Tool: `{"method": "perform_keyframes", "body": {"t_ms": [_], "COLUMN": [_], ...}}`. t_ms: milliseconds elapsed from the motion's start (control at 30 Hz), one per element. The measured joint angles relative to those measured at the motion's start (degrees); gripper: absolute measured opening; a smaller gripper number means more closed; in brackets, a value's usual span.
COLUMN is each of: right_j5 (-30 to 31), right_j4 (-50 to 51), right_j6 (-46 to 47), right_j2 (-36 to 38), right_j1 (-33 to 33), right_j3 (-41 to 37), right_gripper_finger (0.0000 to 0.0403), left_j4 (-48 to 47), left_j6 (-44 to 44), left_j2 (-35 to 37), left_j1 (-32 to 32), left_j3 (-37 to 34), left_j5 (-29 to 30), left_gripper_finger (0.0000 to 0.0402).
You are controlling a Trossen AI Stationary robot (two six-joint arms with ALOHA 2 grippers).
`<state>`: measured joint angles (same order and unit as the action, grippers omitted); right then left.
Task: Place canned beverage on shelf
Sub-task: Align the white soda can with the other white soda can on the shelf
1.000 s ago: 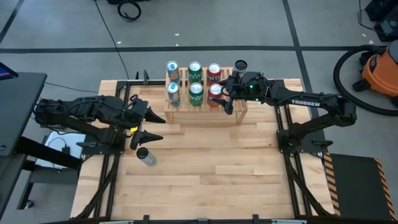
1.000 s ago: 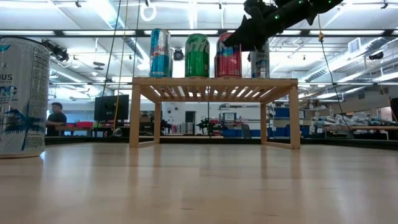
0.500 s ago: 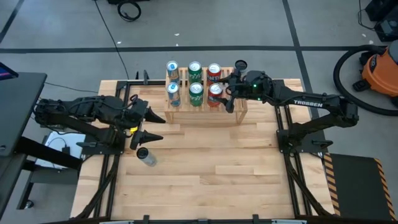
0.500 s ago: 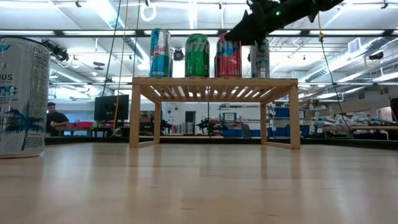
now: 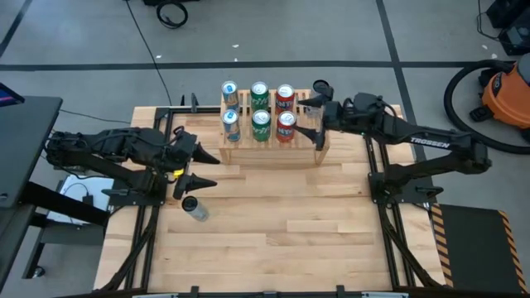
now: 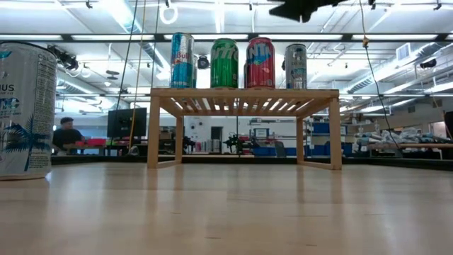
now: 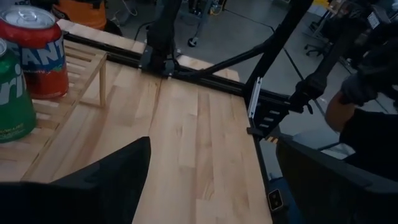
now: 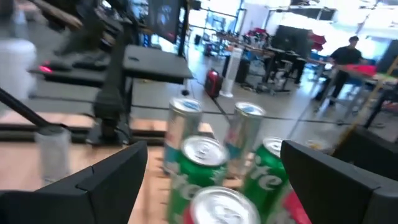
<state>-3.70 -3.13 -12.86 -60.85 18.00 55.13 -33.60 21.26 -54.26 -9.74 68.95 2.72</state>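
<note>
right gripper [image 5: 310, 116] hovers above shelf [image 5: 319, 147] right end, fingers spread wide, empty, arm stretched across. seven cans on shelf; loose can [image 5: 195, 208] on table by left gripper [image 5: 203, 170], open, empty.

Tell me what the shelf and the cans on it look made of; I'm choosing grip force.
The shelf looks like light unfinished wood: pale grain, slatted top, matte. The cans, such as the green can, seem thin printed metal, probably aluminium: glossy sides, and silvery lids in the high view.
</note>
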Motion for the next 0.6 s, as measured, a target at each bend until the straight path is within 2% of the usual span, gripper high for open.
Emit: {"method": "perform_keyframes", "body": {"t_ms": [200, 333, 433, 600], "right_j5": [-3.43, -6.38, -5.81, -0.29], "right_j4": [4.23, 8.52, 9.87, 8.99], "right_j6": [5.18, 5.93, 7.71, 9.56], "right_j2": [1.71, 1.2, -0.38, -5.08], "right_j1": [-5.71, -12.39, -18.07, -26.41], "right_j3": [0.0, 0.0, 0.0, 0.0], "right_gripper_finger": [0.0378, 0.0377, 0.0377, 0.0377], "left_j4": [-4.32, -4.75, -5.58, -6.87], "left_j6": [1.03, -0.5, -1.83, -2.43], "left_j2": [0.0, 0.44, 1.71, 4.29], "left_j1": [0.0, -0.02, -0.02, -0.02], "left_j3": [0.0, -0.02, -0.02, -0.02], "left_j5": [0.05, 0.24, 0.56, 1.75], "left_gripper_finger": [0.0348, 0.0348, 0.0348, 0.0348]}}
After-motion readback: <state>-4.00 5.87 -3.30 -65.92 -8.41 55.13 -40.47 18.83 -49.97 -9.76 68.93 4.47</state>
